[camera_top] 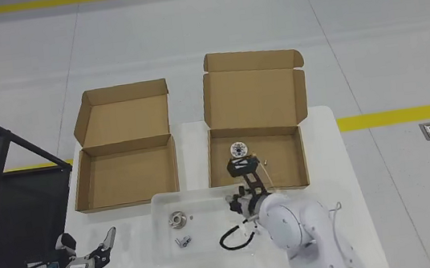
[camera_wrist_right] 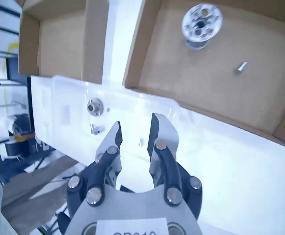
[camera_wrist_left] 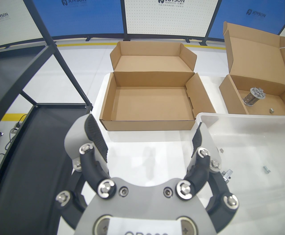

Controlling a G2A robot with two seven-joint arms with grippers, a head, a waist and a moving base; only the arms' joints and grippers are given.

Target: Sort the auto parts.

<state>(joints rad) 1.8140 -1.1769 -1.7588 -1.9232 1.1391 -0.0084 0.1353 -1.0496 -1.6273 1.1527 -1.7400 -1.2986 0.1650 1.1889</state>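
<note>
The right end effector (camera_wrist_right: 136, 128) hangs with fingers apart, gripping nothing, over the clear tray (camera_wrist_right: 222, 167); a white label sits on its base, the print cut off; its arm lies stretched across the tray toward the right cardboard box (camera_wrist_right: 200, 93); in the tray lie a flanged hub (camera_wrist_right: 95, 107) and a small bracket (camera_wrist_right: 97, 129); the box holds a wheel-like part (camera_wrist_right: 201, 24) and a bolt (camera_wrist_right: 241, 66); the left end effector (camera_wrist_left: 144, 124), jaws wide apart, hangs high over the bench (camera_wrist_left: 142, 138) edge, facing the left cardboard box (camera_wrist_left: 147, 124), beside a black rack (camera_wrist_left: 33, 144).

Flanged hub (camera_top: 178, 217) in clear bin (camera_top: 158, 199); toothed disc part (camera_top: 238, 149) in right box (camera_top: 283, 158).
</note>
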